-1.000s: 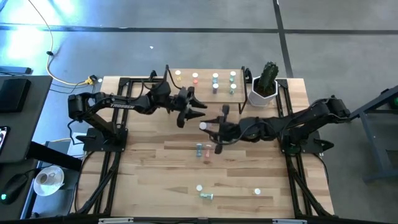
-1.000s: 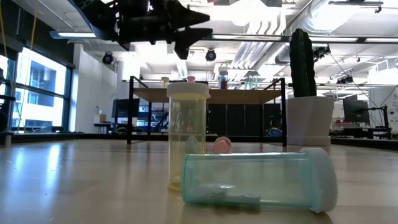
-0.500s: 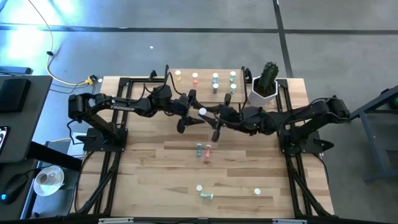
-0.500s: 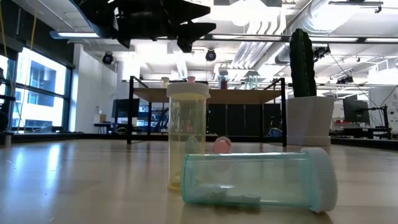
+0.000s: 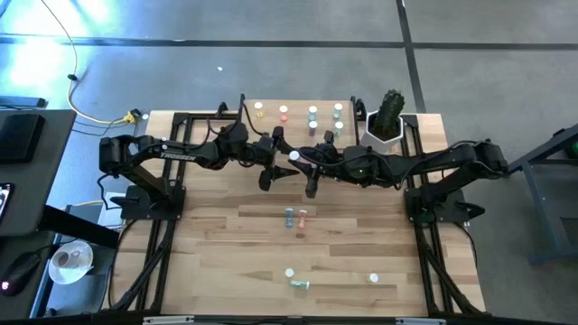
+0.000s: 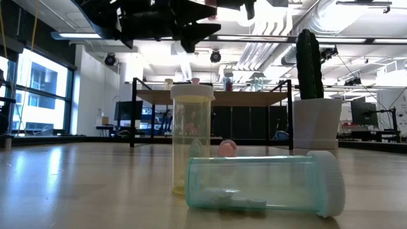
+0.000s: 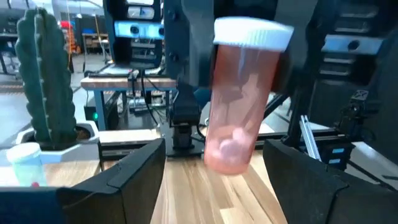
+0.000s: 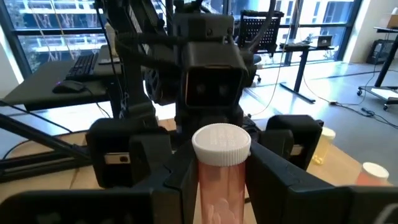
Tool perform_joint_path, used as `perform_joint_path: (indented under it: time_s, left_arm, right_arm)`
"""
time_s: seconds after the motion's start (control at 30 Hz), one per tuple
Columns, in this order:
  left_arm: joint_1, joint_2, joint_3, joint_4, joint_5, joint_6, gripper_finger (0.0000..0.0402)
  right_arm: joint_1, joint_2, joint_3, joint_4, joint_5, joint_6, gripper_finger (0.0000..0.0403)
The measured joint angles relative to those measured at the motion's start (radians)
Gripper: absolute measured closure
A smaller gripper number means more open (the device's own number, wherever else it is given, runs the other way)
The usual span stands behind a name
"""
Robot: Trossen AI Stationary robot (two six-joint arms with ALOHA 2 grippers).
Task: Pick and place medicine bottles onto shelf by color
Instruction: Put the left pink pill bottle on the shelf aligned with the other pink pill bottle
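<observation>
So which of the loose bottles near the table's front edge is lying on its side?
The green bottle, flat with its white cap sideways; the yellow bottle behind it stands upright.

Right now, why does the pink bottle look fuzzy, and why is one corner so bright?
In the left wrist view, the pink bottle sits very close to the lens, so it looks soft and blurry; in the right wrist view its white cap is sharper. In the high view, blue-white glare washes over the floor at the upper left corner.

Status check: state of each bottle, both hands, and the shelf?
Pink bottle: capped, upright, gripped by right hand.
Left hand: open, facing the pink bottle.
Yellow bottle: standing, capped.
Green bottle: lying on its side, capped.
Shelf: several bottles standing on it.
</observation>
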Motion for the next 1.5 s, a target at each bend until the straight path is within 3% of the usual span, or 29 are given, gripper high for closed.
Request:
perform_joint_path:
  time_s: [0.4, 1.07, 1.5]
  left_arm:
    - [-0.001, 0.0, 0.0, 0.04, 0.005, -0.018, 0.0169]
    - [-0.001, 0.0, 0.0, 0.04, 0.008, -0.015, 0.0303]
    - [-0.001, 0.0, 0.0, 0.037, 0.009, -0.018, 0.0304]
  right_arm:
    - [0.0, 0.0, 0.0, -0.022, 0.0, 0.0, 0.0302]
    - [0.0, 0.0, 0.0, -0.021, 0.001, 0.018, 0.0302]
    - [0.0, 0.0, 0.0, -0.028, 0.001, 0.015, 0.0298]
